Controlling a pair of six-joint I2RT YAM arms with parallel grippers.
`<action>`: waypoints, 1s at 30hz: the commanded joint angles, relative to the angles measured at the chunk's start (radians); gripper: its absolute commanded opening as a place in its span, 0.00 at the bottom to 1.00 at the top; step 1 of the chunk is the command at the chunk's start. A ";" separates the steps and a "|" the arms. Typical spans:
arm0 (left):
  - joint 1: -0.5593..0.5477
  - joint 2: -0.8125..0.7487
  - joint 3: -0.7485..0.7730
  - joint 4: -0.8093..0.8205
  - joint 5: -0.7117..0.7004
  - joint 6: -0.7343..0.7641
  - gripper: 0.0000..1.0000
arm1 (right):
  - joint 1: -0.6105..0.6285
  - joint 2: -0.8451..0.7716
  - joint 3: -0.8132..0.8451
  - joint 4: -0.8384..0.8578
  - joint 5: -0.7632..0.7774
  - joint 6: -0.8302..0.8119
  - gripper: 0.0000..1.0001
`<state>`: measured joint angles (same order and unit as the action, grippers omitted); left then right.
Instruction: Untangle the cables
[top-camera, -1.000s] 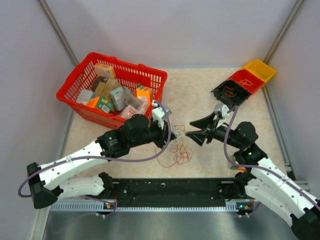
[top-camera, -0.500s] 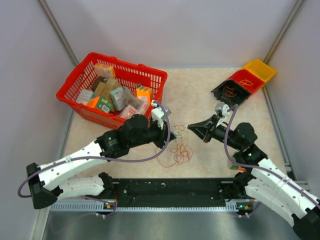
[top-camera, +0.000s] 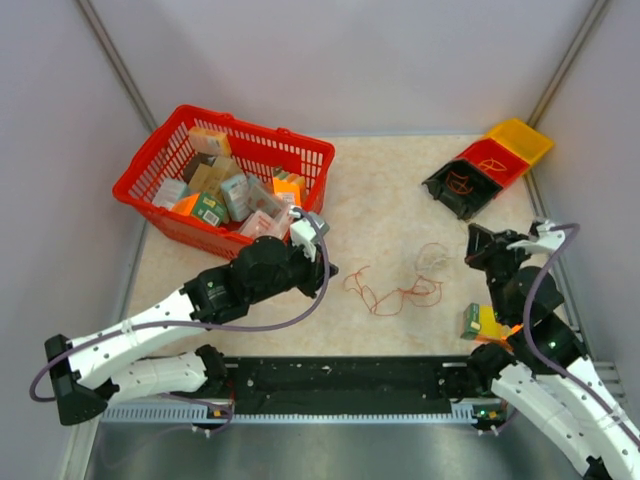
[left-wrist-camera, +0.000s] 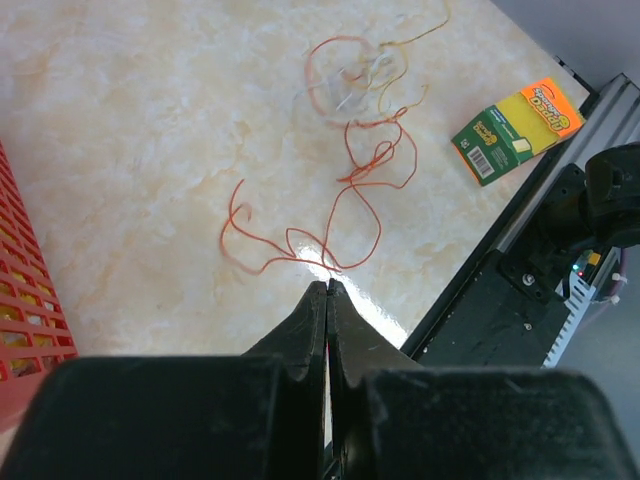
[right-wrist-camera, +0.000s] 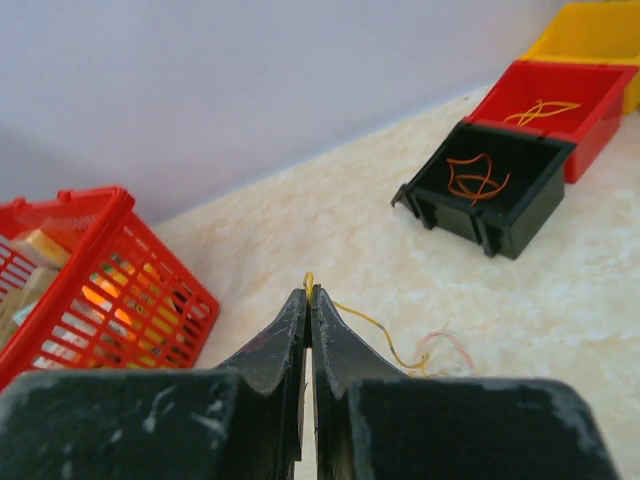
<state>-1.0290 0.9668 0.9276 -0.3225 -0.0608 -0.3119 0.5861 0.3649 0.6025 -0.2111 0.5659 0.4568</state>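
Your right gripper (right-wrist-camera: 309, 296) is pinched fully shut on a yellow strand (right-wrist-camera: 309, 281) of the cables (top-camera: 395, 293). Your left gripper (left-wrist-camera: 326, 290) is closed too, with nothing visible in it. The cables lie spread mid-table (top-camera: 380, 190), between both arms.

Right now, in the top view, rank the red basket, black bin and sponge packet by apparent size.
1. Red basket
2. Black bin
3. Sponge packet, smallest, though the right arm partly covers it.
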 joint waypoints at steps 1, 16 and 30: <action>0.000 -0.036 -0.015 0.037 -0.002 0.016 0.00 | 0.004 0.022 0.114 -0.070 0.039 -0.049 0.00; 0.000 0.234 -0.013 0.408 0.306 -0.090 0.81 | 0.004 0.285 0.540 -0.163 -0.592 0.086 0.00; 0.092 0.523 0.053 0.387 0.088 -0.148 0.65 | 0.004 0.393 0.788 -0.063 -0.909 0.233 0.00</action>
<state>-0.9932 1.4322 0.9890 0.0460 0.0891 -0.4061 0.5861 0.7238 1.2629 -0.3603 -0.2371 0.6353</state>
